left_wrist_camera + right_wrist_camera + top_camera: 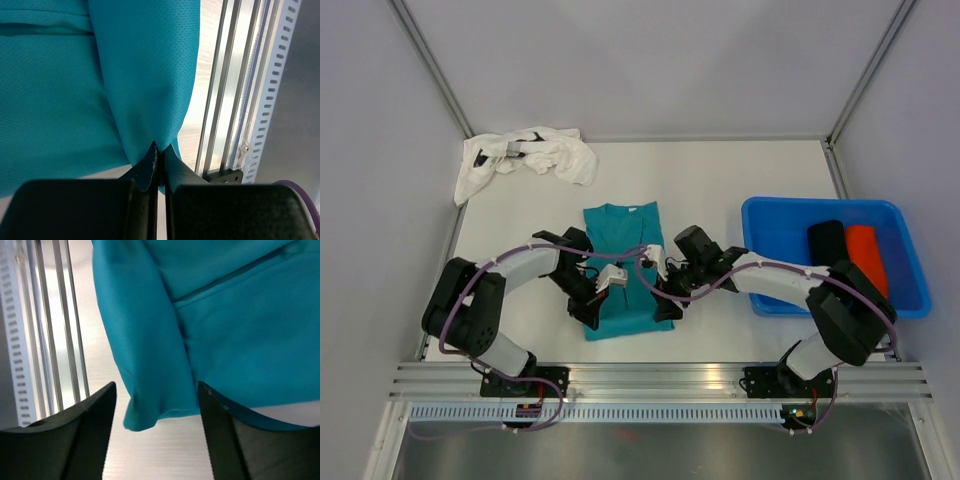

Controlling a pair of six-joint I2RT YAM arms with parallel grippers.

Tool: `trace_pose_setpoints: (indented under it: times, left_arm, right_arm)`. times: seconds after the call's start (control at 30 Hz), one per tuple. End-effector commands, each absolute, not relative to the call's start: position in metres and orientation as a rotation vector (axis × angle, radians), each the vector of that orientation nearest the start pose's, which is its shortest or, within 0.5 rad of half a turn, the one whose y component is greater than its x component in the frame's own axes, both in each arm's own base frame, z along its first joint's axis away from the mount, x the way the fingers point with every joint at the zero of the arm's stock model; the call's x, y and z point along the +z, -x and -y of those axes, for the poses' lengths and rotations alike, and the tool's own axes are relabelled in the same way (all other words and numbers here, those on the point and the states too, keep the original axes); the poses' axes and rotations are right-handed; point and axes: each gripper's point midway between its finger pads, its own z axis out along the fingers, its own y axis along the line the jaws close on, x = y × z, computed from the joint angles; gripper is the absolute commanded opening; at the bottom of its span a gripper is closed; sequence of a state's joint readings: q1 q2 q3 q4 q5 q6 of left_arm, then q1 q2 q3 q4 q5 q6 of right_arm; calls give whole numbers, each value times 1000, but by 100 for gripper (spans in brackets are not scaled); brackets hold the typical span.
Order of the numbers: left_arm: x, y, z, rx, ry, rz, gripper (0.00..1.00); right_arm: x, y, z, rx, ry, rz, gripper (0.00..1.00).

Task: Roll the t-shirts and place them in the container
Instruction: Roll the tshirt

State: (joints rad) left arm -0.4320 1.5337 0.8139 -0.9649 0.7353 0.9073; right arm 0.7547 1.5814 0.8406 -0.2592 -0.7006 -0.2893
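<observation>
Teal t-shirt (620, 232) in L claw (159, 150)

The left arm (525, 262) and the right arm (772, 278) are each built of white tubular links joined by bulky black joint housings, and each is mounted on a black base plate (528, 383). A thin purple-grey cable (615, 256) is routed in loose loops along the outside of each arm. The jaws are matt black, flat-sided and taper to wedge-shaped tips.

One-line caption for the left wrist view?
Left gripper shut on a fold of the teal t-shirt, beside the aluminium rail.
</observation>
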Motion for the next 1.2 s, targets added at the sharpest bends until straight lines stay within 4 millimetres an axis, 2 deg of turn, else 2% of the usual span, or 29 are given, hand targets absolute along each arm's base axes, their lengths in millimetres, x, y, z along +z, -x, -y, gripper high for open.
trace_pose_setpoints:
  times: [0.0, 0.03, 0.07, 0.1, 0.17, 0.2, 0.23, 0.33, 0.4, 0.5, 0.6, 0.8, 0.93, 1.1, 1.17]
  left_arm:
    - [43, -140, 169, -1141, -1754, -2206, 2]
    - [42, -141, 168, -1160, -1754, -2208, 2]
    - [46, -145, 169, -1165, -1748, -2194, 2]
    - [48, -147, 170, -1176, -1761, -2160, 2]
    - [52, -150, 170, -1171, -1766, -2148, 2]
    - [53, -151, 170, -1168, -1774, -2137, 2]
    - [54, -152, 170, -1173, -1775, -2136, 2]
    - [52, -152, 170, -1173, -1786, -2138, 2]
    - [50, -151, 167, -1166, -1800, -2143, 2]
    - [48, -150, 166, -1167, -1805, -2151, 2]
    - [48, -150, 167, -1175, -1801, -2151, 2]
    - [46, -151, 167, -1190, -1802, -2160, 2]
    - [43, -150, 166, -1197, -1815, -2169, 3]
    - [42, -149, 164, -1191, -1831, -2165, 3]
    - [42, -149, 163, -1190, -1835, -2166, 3]
  right_arm:
    - [97, -184, -305, 1002, 1381, -1860, 77]
    - [116, -186, -305, 997, 1329, -1788, 83]
    - [138, -193, -314, 1028, 1225, -1710, 93]
    - [129, -186, -308, 1045, 1180, -1721, 95]
    - [153, -190, -311, 1086, 1033, -1637, 98]
    - [140, -186, -305, 1094, 1001, -1666, 98]
    - [140, -189, -305, 1085, 963, -1660, 98]
    - [116, -186, -301, 1094, 947, -1735, 98]
    - [112, -186, -304, 1108, 947, -1746, 97]
    - [93, -196, -301, 1042, 930, -1818, 97]
    - [81, -196, -300, 1034, 928, -1870, 96]
    - [63, -177, -293, 1096, 919, -1964, 82]
    - [57, -175, -289, 1102, 864, -2001, 53]
    - [56, -172, -287, 1104, 856, -1989, 52]
    - [58, -173, -286, 1096, 849, -1984, 42]
